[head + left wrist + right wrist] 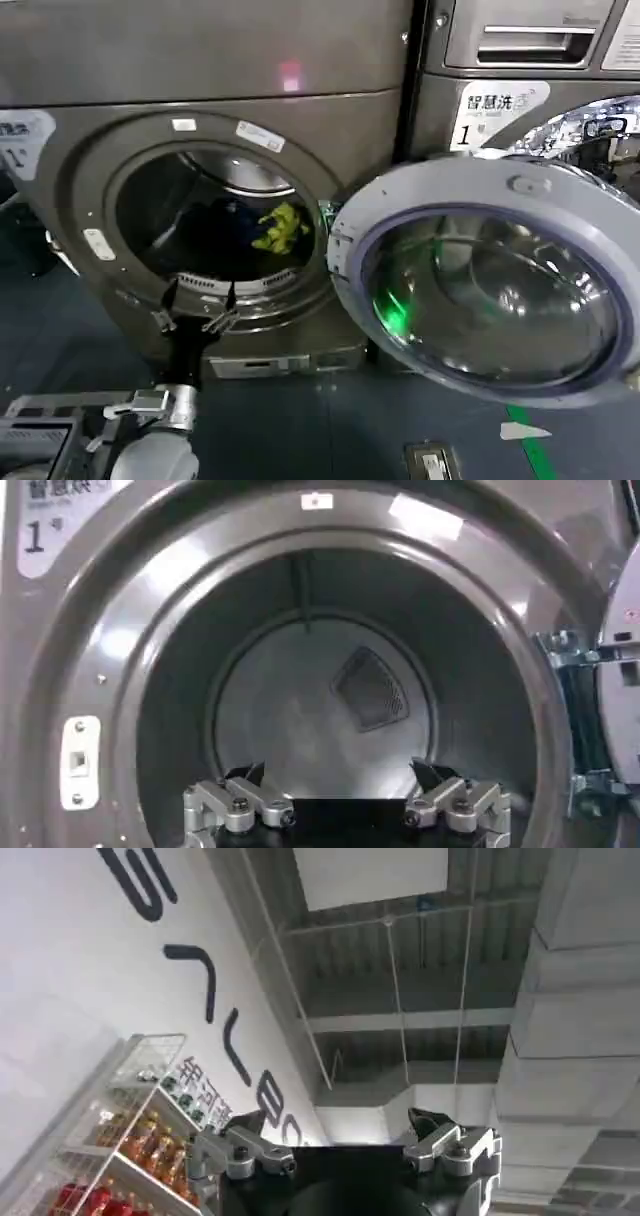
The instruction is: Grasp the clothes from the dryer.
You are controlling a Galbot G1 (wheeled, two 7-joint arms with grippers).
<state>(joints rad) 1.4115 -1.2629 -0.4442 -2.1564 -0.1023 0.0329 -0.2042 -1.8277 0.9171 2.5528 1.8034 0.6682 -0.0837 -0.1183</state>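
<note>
The dryer [200,60] stands with its round porthole uncovered and its grey-rimmed glass door [430,185] swung out to the right. Inside the steel drum lie the clothes: a bright yellow-green piece [282,228] and, to its left, a dark navy piece [222,215]. My left gripper [200,297] is open just in front of the porthole's lower rim, below and left of the clothes. In the left wrist view its gripper [338,775] faces the drum's back wall [300,710] with nothing between the fingers. My right gripper [340,1123] is open, empty, and points up at a ceiling.
A second machine with a white label [500,100] stands to the right, partly covered by the open door. Green floor tape [530,445] runs below the door. A grey box [40,440] sits at lower left. Shelves of bottles [120,1138] appear in the right wrist view.
</note>
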